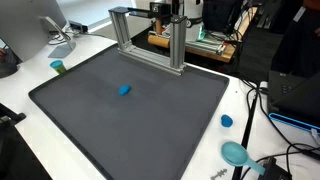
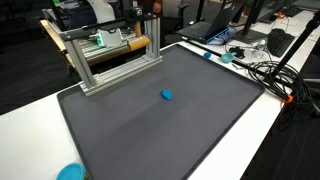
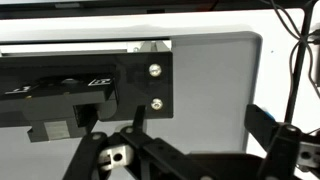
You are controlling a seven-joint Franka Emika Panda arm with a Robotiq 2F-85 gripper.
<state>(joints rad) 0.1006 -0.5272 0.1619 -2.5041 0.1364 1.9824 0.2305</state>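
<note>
1. White surface carries a large dark grey mat, with desks, screens and loose gear crowding the room behind it.
2. A metal frame of pale bars stands upright at the far edge of the mat. It shows in both exterior views.
3. The gripper hangs high at the frame's top bar, at the back of the scene. Its fingers are outside both exterior views. The arm's upper part is out of the exterior views, so I cannot tell how its joints are bent.
4. In the wrist view the gripper points down beside the frame. A black bracket with two screws fills the middle of that view, with the grey mat beyond it.
5. The fingers are spread wide apart with nothing between them. They touch neither the bracket nor the mat.
6. A small blue piece lies alone near the middle of the mat, well apart from the frame and the gripper. It shows in both exterior views.
7. Off the mat, a small blue lump and a teal scoop lie on the surface at one side. A green cup stands at the opposite side.
8. Cables trail across the surface past the mat's edge.
</note>
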